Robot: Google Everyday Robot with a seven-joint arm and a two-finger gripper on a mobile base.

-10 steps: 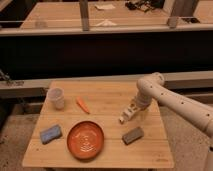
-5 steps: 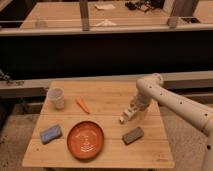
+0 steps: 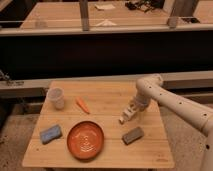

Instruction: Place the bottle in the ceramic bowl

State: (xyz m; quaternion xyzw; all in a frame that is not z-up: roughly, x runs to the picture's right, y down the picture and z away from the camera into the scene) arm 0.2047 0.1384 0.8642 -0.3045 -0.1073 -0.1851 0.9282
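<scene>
The bottle (image 3: 123,118), small, slim and white, lies on the wooden table (image 3: 110,95) right of centre. My gripper (image 3: 130,111) hangs at the end of the white arm that reaches in from the right. It is open a little above the bottle's upper right end and does not hold it. The ceramic bowl (image 3: 86,140) is a wide orange-red dish with a pale pattern in its middle. It sits near the table's front, to the lower left of the bottle, with nothing in it.
A translucent plastic cup (image 3: 56,97) stands at the table's back left, with an orange carrot (image 3: 82,104) beside it. A blue sponge (image 3: 50,133) lies left of the bowl and a grey-brown block (image 3: 133,135) right of it. A dark counter runs behind the table.
</scene>
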